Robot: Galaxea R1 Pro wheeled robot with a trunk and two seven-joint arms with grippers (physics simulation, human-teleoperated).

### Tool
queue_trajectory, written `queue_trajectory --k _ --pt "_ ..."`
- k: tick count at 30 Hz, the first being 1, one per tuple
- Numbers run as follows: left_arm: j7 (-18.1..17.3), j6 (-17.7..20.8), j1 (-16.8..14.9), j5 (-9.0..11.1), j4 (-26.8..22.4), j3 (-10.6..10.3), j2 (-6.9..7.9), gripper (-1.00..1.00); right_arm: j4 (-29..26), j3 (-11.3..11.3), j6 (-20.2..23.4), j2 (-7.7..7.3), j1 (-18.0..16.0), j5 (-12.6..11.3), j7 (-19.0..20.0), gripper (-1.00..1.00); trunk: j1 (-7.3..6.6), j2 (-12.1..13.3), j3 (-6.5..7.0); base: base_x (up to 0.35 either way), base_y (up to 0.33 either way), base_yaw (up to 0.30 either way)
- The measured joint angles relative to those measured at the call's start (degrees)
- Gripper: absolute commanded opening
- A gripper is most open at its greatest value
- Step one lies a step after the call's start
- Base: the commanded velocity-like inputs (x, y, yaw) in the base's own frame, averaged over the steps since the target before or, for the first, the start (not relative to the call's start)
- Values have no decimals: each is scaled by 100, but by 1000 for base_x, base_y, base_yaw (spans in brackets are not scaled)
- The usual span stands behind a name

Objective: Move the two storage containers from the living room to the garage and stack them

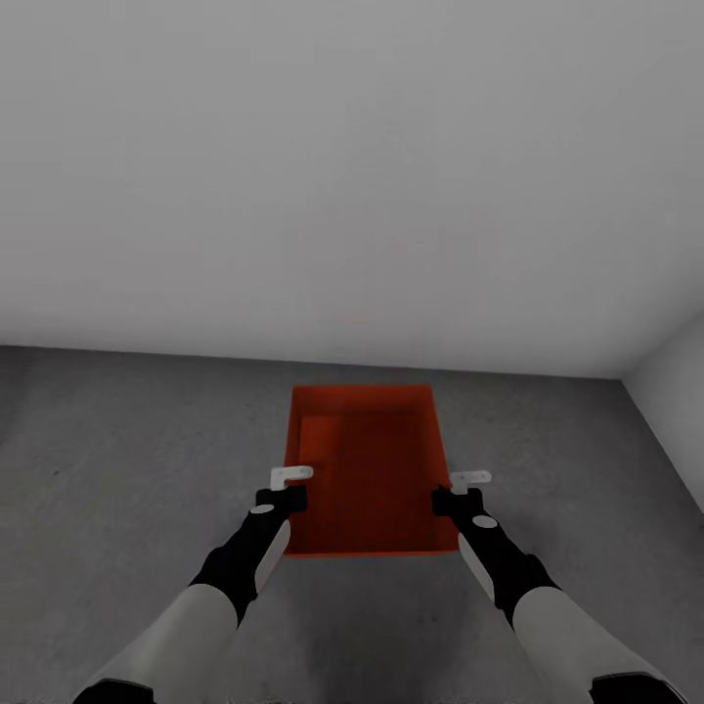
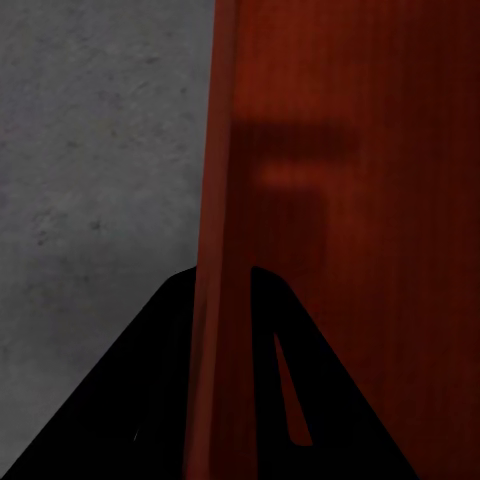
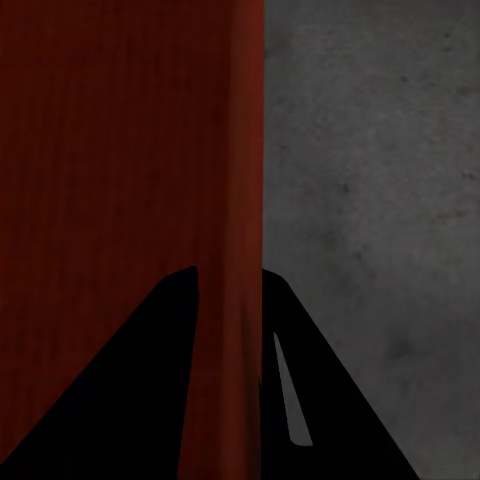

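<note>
An orange-red open-top storage container (image 1: 364,469) lies in front of me over the dark grey garage floor (image 1: 127,460), close to the white wall. My left gripper (image 1: 289,486) is shut on its left wall, and my right gripper (image 1: 462,490) is shut on its right wall. In the left wrist view the left gripper (image 2: 222,285) has its dark fingers on either side of the container's thin wall (image 2: 215,150). The right wrist view shows the right gripper (image 3: 230,280) pinching the other wall (image 3: 245,150) the same way. I cannot tell whether the container rests on the floor or hangs just above it.
A plain white wall (image 1: 352,176) rises right behind the container. A second white wall (image 1: 675,411) closes the corner at the right. Speckled concrete spreads to the left and right of the container.
</note>
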Motion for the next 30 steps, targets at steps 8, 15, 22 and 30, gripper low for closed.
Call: queue_trajectory --k 8,15,22,30 --pt "0 0 0 0 1 0 0 -100 0 1 1 0 0 1 0 -100 0 0 -74 0 0 0" --pt "0 0 0 0 -1 0 0 -100 0 2 1 0 -1 0 0 -100 0 0 -138 0 0 0" --pt "0 0 0 0 -1 -1 0 -100 -1 0 1 0 0 1 0 -100 0 0 -203 0 0 0" --pt "0 0 0 1 1 -1 0 -100 0 0 1 0 0 1 0 -100 0 0 -277 0 0 0"
